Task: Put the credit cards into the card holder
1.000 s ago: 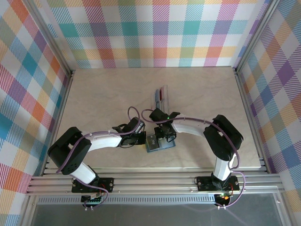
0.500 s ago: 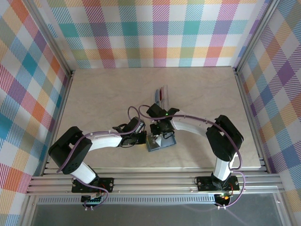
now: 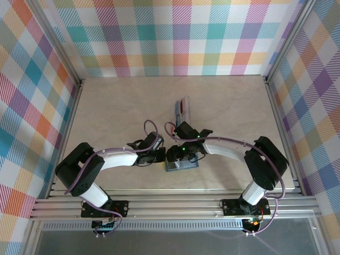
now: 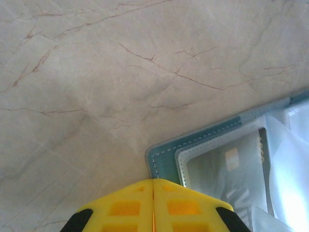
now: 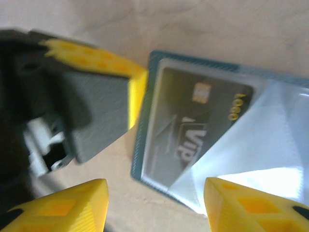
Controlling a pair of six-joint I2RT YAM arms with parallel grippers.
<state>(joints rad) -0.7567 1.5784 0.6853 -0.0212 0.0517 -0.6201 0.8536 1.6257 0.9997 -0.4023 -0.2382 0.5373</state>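
The teal card holder [image 3: 184, 166] lies open near the table's front edge, between the two arms. A dark grey credit card [image 5: 193, 128] with a chip and gold print sits inside its clear sleeve [image 4: 227, 169]. My left gripper [image 4: 153, 180] is shut, with its yellow tips resting against the holder's teal corner [image 4: 166, 157]. My right gripper [image 5: 154, 193] hovers open just above the holder [image 5: 145, 140], nothing between its fingers. More credit cards [image 3: 181, 108], red and bluish, lie in a small pile farther back on the table.
The left gripper's yellow finger [image 5: 94, 60] and dark body sit close beside the holder in the right wrist view. Bare marble tabletop [image 3: 117, 111] spreads to the left and back. Checked walls and metal rails [image 3: 159, 204] enclose the table.
My right gripper has opened, leaving the dark card in the holder's sleeve, and its arm has swung outward to the right. The left gripper has stayed shut at the holder's corner.
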